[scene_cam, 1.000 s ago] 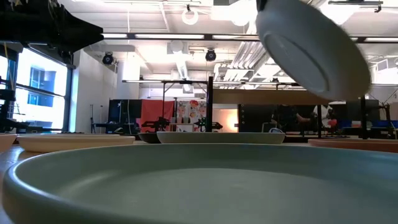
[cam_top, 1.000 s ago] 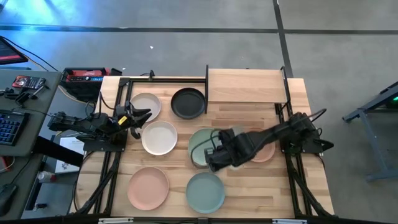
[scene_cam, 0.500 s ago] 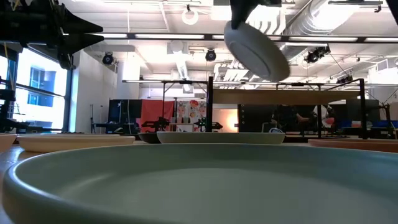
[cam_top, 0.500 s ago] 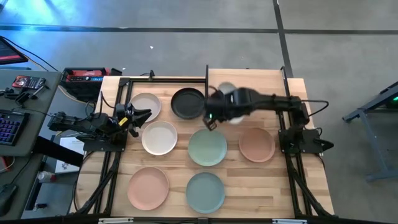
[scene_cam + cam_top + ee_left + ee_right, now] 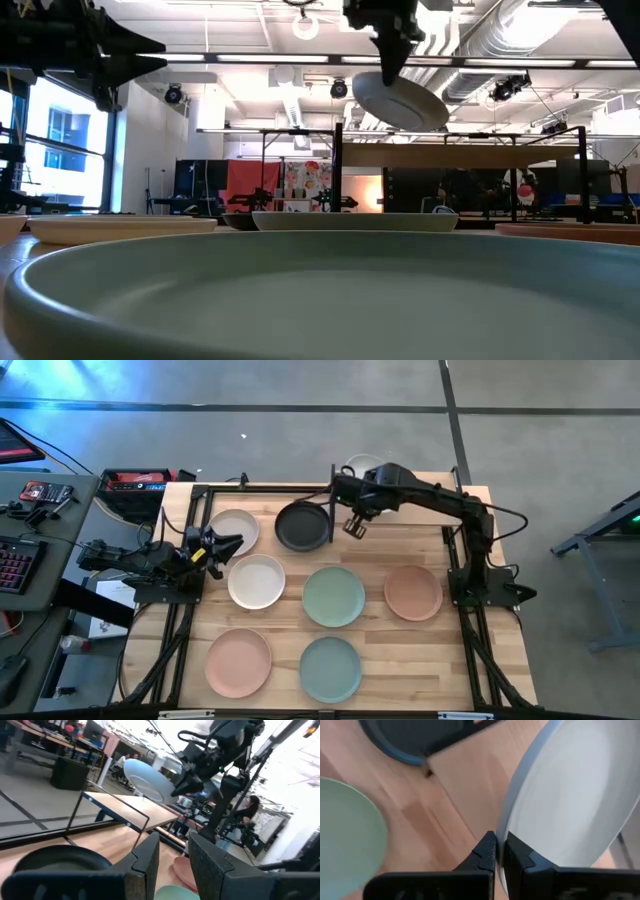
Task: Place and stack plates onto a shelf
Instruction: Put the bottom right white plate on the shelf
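Note:
My right gripper [image 5: 391,68] is shut on a pale grey plate [image 5: 402,102] and holds it in the air over the left end of the shelf [image 5: 405,498], a pale-wood board with black posts at the table's far edge. On the slatted table lie a cream plate [image 5: 233,530], a black plate [image 5: 303,525], a white plate [image 5: 257,581], a sage green plate [image 5: 334,596], a salmon plate [image 5: 413,591], a pink plate [image 5: 239,661] and a grey-green plate [image 5: 330,668]. My left gripper [image 5: 226,547] waits open at the table's left side, holding nothing. My right gripper pinches the pale grey plate's rim [image 5: 502,834] between its two fingers, one on each face. The fingers come from above, slanting down. The plate is lifted clear and tilted, hanging out sideways from the held, higher edge [image 5: 378,82].
The shelf's black posts [image 5: 332,490] stand at its corners, next to the black plate. My right arm [image 5: 440,503] reaches across the shelf board. Beyond the table's left edge stand a keyboard and tools on a desk [image 5: 25,510].
My right gripper has carried the pale grey plate from above the sage green plate at the table's middle toward the far edge, to above the shelf's left end. The wrist has rolled, and the plate has gone from steeply tipped to nearer level.

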You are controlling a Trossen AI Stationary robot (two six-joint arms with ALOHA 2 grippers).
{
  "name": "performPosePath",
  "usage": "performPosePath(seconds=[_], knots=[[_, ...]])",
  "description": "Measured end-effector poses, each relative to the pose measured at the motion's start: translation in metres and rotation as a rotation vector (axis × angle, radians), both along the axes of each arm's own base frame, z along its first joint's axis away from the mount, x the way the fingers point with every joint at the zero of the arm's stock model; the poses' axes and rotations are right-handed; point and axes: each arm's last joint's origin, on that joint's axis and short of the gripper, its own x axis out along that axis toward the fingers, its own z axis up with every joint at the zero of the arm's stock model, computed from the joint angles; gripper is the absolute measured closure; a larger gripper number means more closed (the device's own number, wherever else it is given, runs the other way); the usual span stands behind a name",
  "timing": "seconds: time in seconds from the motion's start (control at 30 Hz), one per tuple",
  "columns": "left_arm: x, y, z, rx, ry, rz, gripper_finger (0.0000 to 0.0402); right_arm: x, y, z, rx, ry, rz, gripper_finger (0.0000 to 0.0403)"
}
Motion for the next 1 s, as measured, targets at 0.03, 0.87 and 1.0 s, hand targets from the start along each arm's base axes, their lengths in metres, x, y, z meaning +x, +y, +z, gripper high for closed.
performPosePath(seconds=[0.03, 0.87, 1.0], knots=[[0.0, 0.0, 0.0, -0.002, 0.001, 0.014, 0.0309, -0.001, -0.004, -0.003, 0.0, 0.02, 0.005, 0.0403], [-0.003, 0.005, -0.001, -0.028, 0.012, 0.203, 0.0309, -0.004, -0.04, -0.054, 0.153, 0.192, 0.237, 0.0403], [-0.003, 0.005, -0.001, -0.029, 0.012, 0.21, 0.0309, -0.005, -0.047, -0.054, 0.221, 0.134, 0.232, 0.0403]])
